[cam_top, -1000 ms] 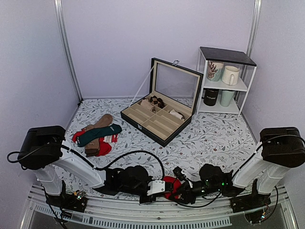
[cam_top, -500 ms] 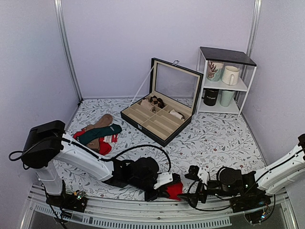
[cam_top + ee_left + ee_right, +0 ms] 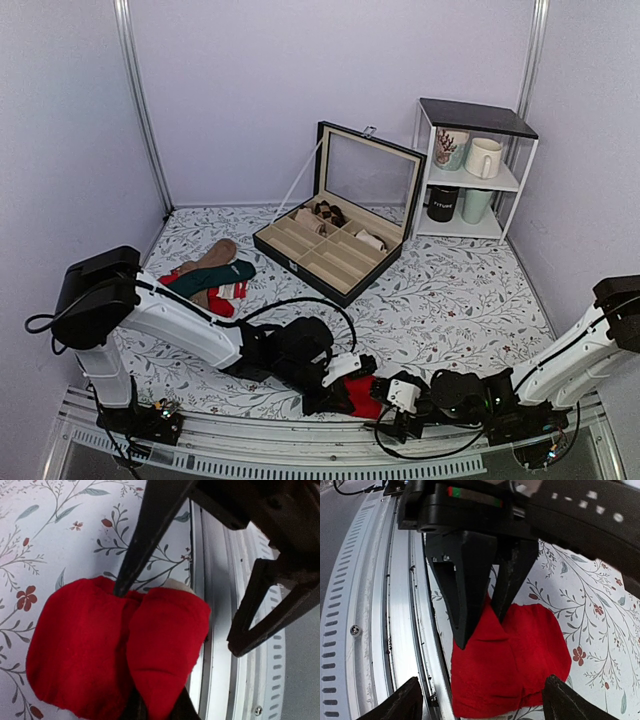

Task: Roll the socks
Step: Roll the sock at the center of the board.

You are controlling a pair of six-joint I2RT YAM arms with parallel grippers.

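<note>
The red socks (image 3: 365, 396) lie bunched in a rounded bundle at the table's near edge, right by the metal rail. In the left wrist view the socks (image 3: 85, 645) show a sliver of beige cuff (image 3: 177, 584) at their far side. My left gripper (image 3: 345, 388) is shut on a fold of the red fabric, which runs down between its fingers (image 3: 160, 705). The right wrist view has the left gripper (image 3: 480, 630) pinching the socks (image 3: 520, 650) from above. My right gripper (image 3: 485, 702) is wide open, its tips just outside the bundle's near corners. From above, the right gripper (image 3: 397, 398) sits just right of the socks.
A pile of green, brown and striped socks (image 3: 205, 285) lies at the left. An open black compartment box (image 3: 335, 245) stands mid-table, and a white shelf with mugs (image 3: 475, 170) at the back right. The ridged metal rail (image 3: 395, 605) runs along the near edge.
My right gripper drew back to the right, then came in again to the socks. The left gripper has kept its hold on them.
</note>
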